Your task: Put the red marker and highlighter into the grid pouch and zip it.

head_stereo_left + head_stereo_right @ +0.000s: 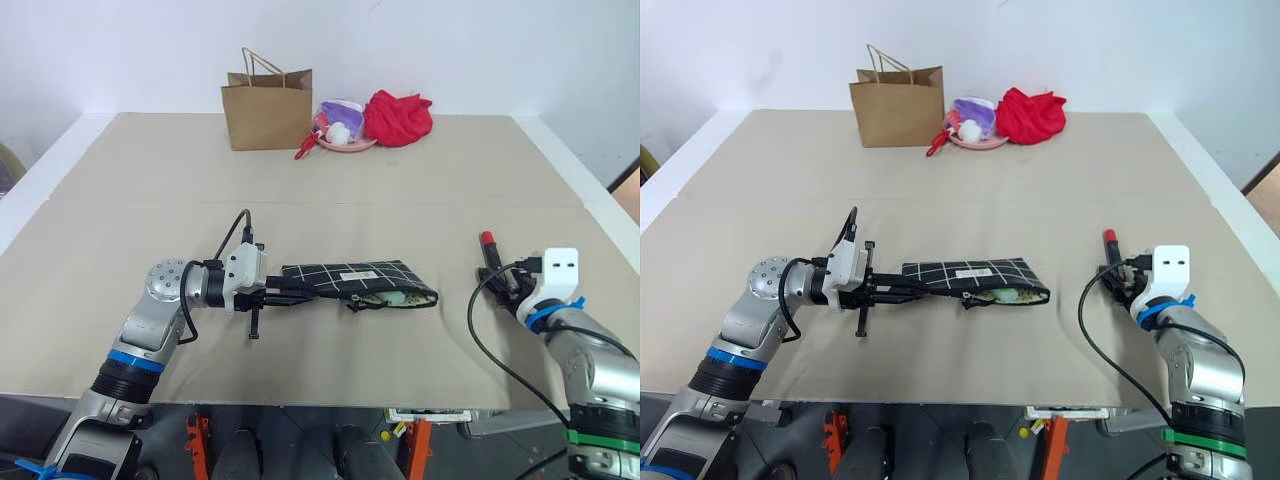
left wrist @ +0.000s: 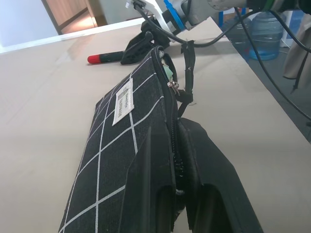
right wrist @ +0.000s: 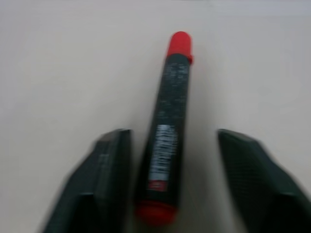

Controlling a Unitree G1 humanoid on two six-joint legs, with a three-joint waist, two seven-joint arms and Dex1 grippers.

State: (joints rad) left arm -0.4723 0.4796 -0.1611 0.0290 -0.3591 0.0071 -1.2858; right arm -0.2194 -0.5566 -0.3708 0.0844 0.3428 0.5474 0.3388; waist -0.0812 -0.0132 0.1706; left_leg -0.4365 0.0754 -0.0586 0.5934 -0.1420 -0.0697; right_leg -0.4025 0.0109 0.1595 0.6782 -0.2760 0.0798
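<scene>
The grid pouch (image 1: 350, 275) lies flat at the table's middle, its zipper open at the right end. The light green highlighter (image 1: 397, 297) peeks out of that open mouth. My left gripper (image 1: 290, 290) points right and is shut on the pouch's left end; in the left wrist view its fingers (image 2: 160, 194) pinch the zipper edge. The red marker (image 1: 489, 250) lies on the table to the right, red cap pointing away from me. My right gripper (image 3: 173, 135) stands open astride the marker (image 3: 167, 126); its left finger (image 3: 104, 179) sits close beside the barrel and the other finger stands apart.
A brown paper bag (image 1: 267, 108), a pink plate (image 1: 345, 145) of small items and a red cloth (image 1: 398, 116) stand along the table's far edge. The table's front edge runs just below both arms.
</scene>
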